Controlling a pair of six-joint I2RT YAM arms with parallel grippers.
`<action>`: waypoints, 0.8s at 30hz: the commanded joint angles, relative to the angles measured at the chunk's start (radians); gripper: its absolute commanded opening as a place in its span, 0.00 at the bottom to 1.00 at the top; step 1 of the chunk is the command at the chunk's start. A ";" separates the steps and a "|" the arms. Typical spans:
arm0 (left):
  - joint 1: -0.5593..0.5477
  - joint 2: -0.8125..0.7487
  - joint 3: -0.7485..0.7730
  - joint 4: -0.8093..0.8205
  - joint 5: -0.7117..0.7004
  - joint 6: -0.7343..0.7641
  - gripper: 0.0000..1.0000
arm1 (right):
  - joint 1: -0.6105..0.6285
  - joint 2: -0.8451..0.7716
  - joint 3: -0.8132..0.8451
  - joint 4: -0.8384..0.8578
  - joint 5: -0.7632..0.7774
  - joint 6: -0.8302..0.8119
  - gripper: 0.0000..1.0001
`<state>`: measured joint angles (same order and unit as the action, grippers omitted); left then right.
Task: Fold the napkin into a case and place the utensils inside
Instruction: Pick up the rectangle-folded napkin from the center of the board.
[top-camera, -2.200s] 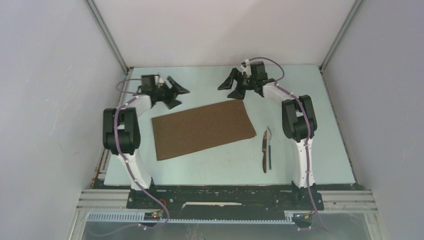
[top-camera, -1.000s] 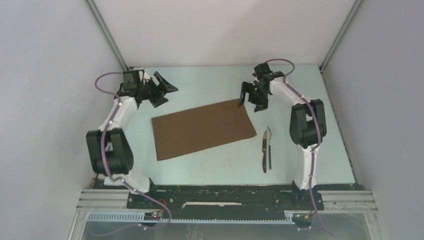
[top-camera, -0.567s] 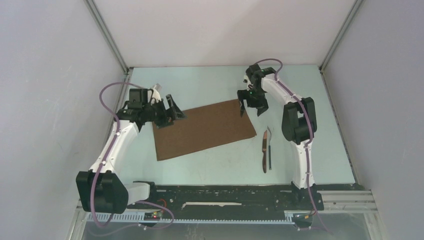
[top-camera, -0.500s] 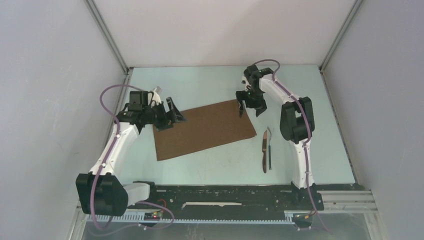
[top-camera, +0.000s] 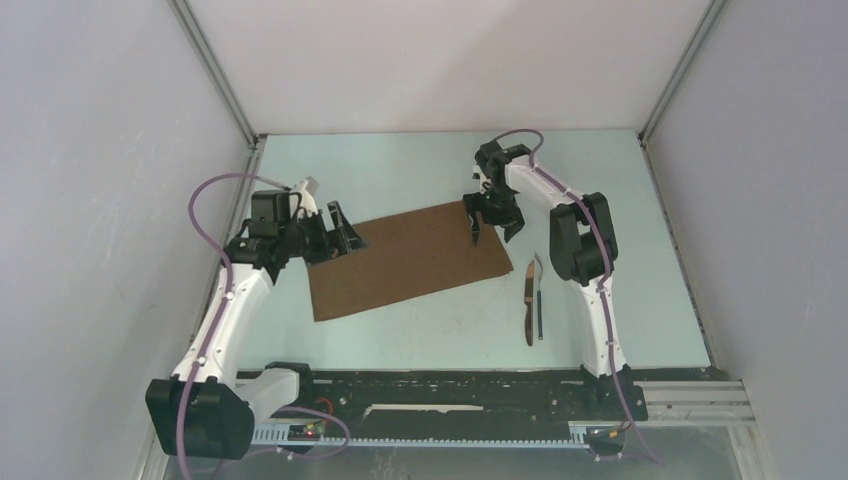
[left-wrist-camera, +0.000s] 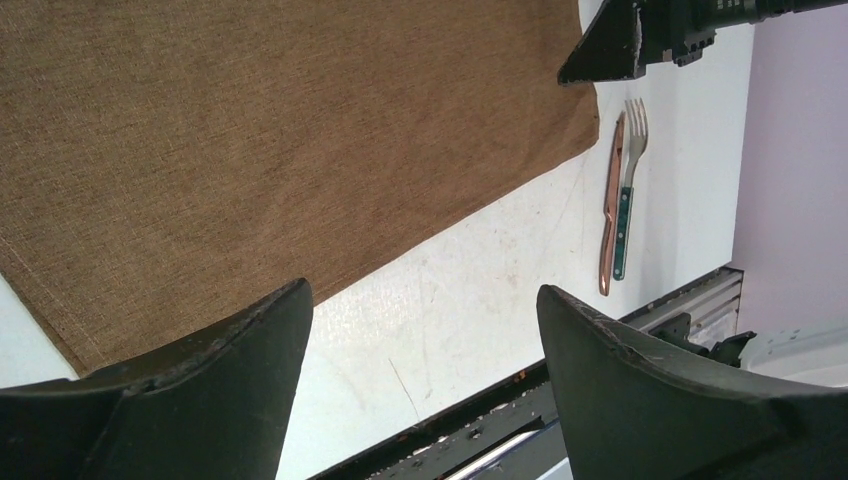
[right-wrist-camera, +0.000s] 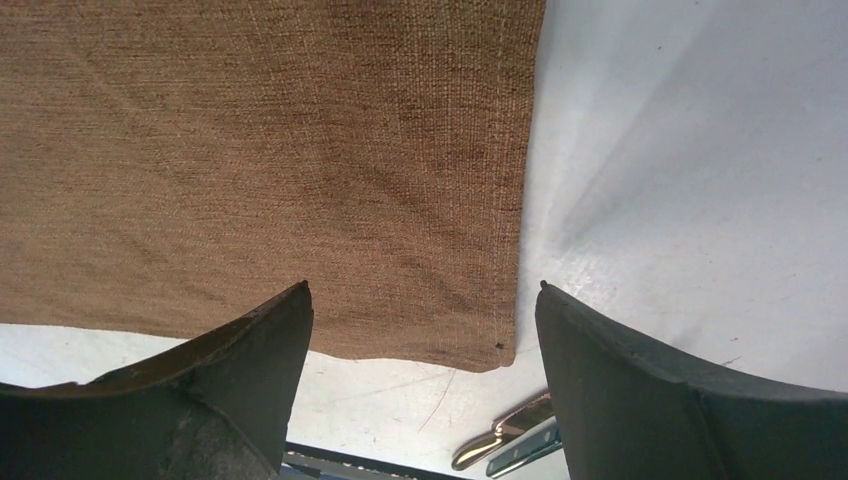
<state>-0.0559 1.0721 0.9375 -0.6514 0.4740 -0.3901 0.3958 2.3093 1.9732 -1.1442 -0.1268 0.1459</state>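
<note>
Your table (top-camera: 420, 160): pale blue-green top, matte, with faint scratches toward the near edge.
Back wall (top-camera: 440, 60): plain white panel.
Left wall (top-camera: 90, 200) and right wall (top-camera: 770, 200): plain pale lilac-grey panels.
Posts (top-camera: 212, 68): aluminium profiles, one at each back corner.
Your near edge: black plate (top-camera: 450, 385), aluminium rails (top-camera: 690, 400), slotted duct (top-camera: 450, 438).
Light: even and diffuse, with soft shadows.

A pale, blue-tinged tabletop (top-camera: 420, 335) sits boxed in by plain white walls (top-camera: 440, 60), with grey metal struts (top-camera: 213, 75) running up the back corners. Faint scratches (left-wrist-camera: 405, 375) mark its surface, and an aluminium rail (top-camera: 700, 398) crosses the near edge.
</note>
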 joint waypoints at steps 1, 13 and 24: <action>-0.003 -0.031 -0.011 0.030 0.008 0.026 0.89 | 0.010 0.005 -0.019 0.036 0.032 0.012 0.89; -0.003 -0.061 -0.006 0.023 0.010 0.020 0.89 | 0.047 0.018 -0.121 0.129 0.068 0.070 0.71; -0.003 -0.079 0.015 -0.006 0.012 0.024 0.90 | 0.070 -0.002 -0.183 0.199 0.189 0.121 0.32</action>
<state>-0.0559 1.0245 0.9234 -0.6563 0.4747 -0.3904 0.4484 2.2742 1.8374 -1.0161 0.0032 0.2321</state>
